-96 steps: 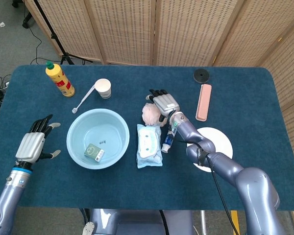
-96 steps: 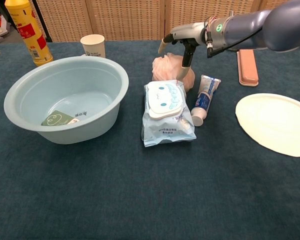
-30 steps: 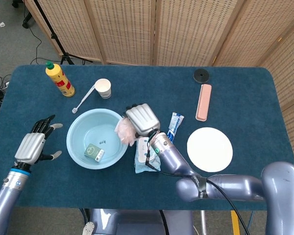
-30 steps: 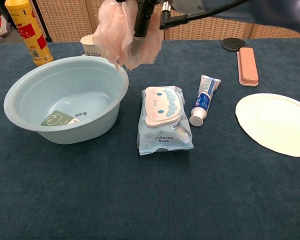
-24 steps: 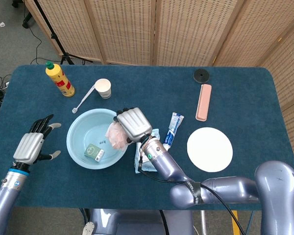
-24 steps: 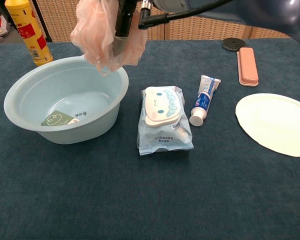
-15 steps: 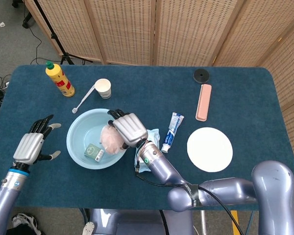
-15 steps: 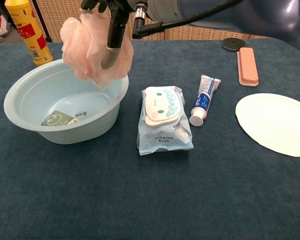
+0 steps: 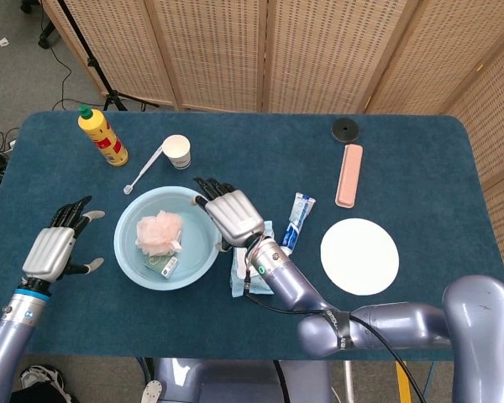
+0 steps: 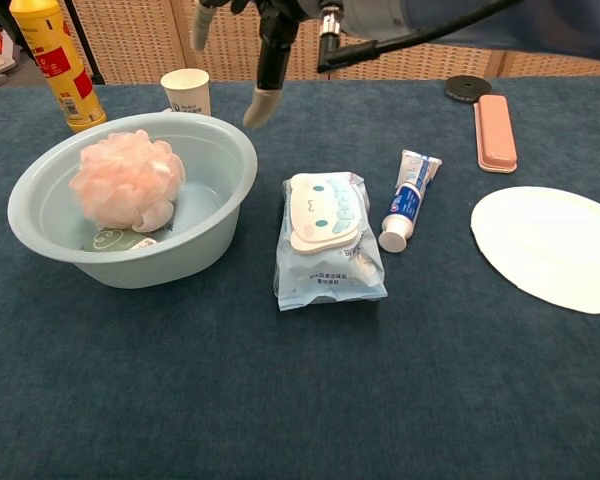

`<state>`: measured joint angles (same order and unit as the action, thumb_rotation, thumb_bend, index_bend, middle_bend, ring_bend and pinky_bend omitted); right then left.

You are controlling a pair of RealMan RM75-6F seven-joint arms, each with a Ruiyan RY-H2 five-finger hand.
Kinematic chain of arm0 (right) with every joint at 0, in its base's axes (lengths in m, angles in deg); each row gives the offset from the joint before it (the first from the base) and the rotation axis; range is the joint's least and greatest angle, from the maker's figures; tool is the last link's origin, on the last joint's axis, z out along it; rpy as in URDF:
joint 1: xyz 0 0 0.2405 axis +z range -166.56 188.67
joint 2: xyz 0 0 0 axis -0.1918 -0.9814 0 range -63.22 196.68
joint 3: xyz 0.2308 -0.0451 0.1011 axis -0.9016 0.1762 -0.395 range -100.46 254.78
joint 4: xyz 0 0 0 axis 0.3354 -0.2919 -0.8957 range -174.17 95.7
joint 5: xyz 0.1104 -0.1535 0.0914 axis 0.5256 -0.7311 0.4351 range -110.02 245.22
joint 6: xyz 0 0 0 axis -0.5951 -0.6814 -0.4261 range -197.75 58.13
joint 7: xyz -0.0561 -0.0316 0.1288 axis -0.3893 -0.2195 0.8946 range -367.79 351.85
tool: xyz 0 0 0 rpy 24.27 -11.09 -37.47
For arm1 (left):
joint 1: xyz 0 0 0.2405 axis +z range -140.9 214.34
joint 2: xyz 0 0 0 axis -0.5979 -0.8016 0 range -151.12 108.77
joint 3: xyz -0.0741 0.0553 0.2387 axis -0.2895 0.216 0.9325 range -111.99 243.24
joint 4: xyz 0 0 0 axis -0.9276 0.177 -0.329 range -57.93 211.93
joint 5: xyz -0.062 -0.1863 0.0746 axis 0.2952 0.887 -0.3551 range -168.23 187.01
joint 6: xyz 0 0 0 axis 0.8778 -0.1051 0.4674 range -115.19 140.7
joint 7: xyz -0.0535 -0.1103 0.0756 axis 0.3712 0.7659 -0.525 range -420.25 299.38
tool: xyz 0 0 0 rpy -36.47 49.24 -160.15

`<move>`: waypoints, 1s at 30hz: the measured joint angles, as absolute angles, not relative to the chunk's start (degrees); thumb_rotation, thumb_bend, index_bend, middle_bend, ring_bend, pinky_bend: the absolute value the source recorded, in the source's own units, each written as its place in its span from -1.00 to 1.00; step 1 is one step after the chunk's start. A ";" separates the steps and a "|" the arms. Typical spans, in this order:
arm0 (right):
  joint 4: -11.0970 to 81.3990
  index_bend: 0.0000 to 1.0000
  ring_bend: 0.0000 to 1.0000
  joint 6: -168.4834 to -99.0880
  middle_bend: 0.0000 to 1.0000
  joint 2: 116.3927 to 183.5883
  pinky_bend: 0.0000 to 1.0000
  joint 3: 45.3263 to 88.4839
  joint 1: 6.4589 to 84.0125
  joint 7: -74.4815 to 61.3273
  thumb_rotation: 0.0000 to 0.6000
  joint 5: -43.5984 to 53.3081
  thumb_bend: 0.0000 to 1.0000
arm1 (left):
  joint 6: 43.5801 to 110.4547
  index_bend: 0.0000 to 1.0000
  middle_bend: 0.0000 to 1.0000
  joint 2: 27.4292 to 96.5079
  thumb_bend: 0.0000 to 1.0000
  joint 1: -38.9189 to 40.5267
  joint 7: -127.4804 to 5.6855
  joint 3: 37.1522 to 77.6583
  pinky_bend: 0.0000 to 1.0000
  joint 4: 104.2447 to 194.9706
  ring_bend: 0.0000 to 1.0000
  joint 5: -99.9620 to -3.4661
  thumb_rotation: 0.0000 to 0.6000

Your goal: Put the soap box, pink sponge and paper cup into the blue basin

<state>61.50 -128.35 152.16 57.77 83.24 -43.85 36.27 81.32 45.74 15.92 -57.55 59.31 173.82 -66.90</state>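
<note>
The pink sponge (image 9: 158, 233) (image 10: 125, 182) lies inside the blue basin (image 9: 122, 252) (image 10: 220, 225), partly covering the green soap box (image 9: 167, 265) (image 10: 111, 240) on the basin floor. The paper cup (image 9: 176, 151) (image 10: 185, 90) stands upright on the table behind the basin. My right hand (image 9: 233, 214) (image 10: 270, 40) hovers over the basin's right rim with fingers spread, holding nothing. Just to the left of the basin, my left hand (image 9: 55, 248) hangs above the table, fingers apart and empty.
A yellow bottle (image 9: 102, 136) (image 10: 58, 60) and a white spoon (image 9: 143, 170) lie behind the basin. Right of it are a wipes pack (image 10: 325, 240), a toothpaste tube (image 9: 292, 222) (image 10: 408, 200), a white plate (image 9: 359, 256) (image 10: 550, 245), a pink case (image 9: 349, 175) and a black disc (image 9: 344, 129).
My right hand carried the pink sponge leftward over the basin and let it go. The sponge now rests in the basin, and the hand has opened. The left hand stayed put.
</note>
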 measured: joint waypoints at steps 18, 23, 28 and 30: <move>76.57 -0.56 -1.00 -142.51 -1.00 133.31 -0.74 68.56 59.07 -31.16 1.00 18.97 -0.89 | 83.79 -0.57 -1.00 46.24 -0.61 16.79 -61.61 59.83 -0.94 175.32 -1.00 -68.04 1.00; 76.55 -0.56 -1.00 -148.84 -1.00 130.61 -0.74 75.19 48.52 -25.16 1.00 8.23 -0.89 | 85.82 -0.57 -1.00 46.75 -0.61 17.32 -62.88 59.55 -0.94 175.78 -1.00 -68.37 1.00; 73.42 -0.56 -1.00 -152.74 -1.00 130.06 -0.74 79.10 41.01 -18.70 1.00 2.71 -0.89 | 86.36 -0.57 -1.00 47.17 -0.61 17.56 -64.46 59.37 -0.94 176.00 -1.00 -68.06 1.00; 71.72 -0.56 -1.00 -153.75 -1.00 130.29 -0.74 79.91 38.66 -16.21 1.00 0.79 -0.89 | 86.27 -0.57 -1.00 47.31 -0.61 17.56 -65.05 59.35 -0.94 176.14 -1.00 -67.75 1.00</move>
<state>71.72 -153.75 130.29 79.91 38.66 -16.21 0.79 86.27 47.31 17.56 -65.05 59.35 176.14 -67.75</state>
